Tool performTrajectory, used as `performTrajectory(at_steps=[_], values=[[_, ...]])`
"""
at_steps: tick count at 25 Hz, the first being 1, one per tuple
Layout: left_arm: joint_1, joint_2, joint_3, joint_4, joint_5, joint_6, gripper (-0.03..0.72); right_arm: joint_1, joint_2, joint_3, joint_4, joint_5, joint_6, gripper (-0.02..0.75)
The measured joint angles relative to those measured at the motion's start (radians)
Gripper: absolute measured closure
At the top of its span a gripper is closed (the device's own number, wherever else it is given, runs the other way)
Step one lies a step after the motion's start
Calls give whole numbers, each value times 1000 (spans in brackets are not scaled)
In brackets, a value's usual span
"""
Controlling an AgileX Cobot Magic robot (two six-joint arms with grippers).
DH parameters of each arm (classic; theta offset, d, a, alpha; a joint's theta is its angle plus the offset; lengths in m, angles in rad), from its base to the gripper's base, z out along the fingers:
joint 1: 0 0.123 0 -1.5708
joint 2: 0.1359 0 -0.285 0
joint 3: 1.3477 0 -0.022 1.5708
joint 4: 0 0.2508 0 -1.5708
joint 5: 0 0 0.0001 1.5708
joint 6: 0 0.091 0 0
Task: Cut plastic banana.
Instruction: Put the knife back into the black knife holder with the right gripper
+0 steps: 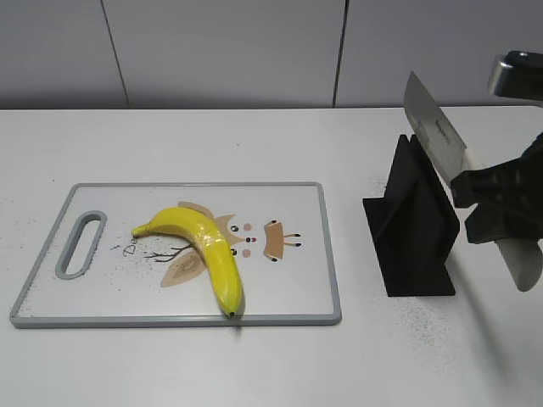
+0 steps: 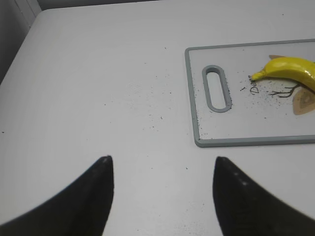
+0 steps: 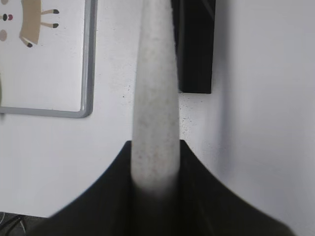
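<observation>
A yellow plastic banana (image 1: 208, 246) lies on the white cutting board (image 1: 288, 284), its tip at the board's front edge. It also shows in the left wrist view (image 2: 290, 69). My right gripper (image 1: 496, 199) is shut on the pale handle of a knife (image 1: 434, 131). It holds the knife in the air over the black stand, blade pointing up and to the left. In the right wrist view the knife (image 3: 155, 88) sits between the fingers of the right gripper (image 3: 155, 145). My left gripper (image 2: 162, 160) is open and empty over bare table, left of the board (image 2: 246, 130).
A black knife stand (image 1: 416, 229) stands on the table right of the board, and also shows in the right wrist view (image 3: 196, 44). The board has a grey rim and a handle slot (image 1: 81, 244) at its left end. A wall runs behind the table.
</observation>
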Motion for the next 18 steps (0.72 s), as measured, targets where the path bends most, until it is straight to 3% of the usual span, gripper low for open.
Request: performTrajectory(at_steps=[10, 18], values=[[0, 0, 0, 0, 0, -1, 103, 0, 76, 1, -71, -41, 42, 577], [0, 0, 0, 0, 0, -1, 104, 0, 77, 1, -57, -44, 66, 577]])
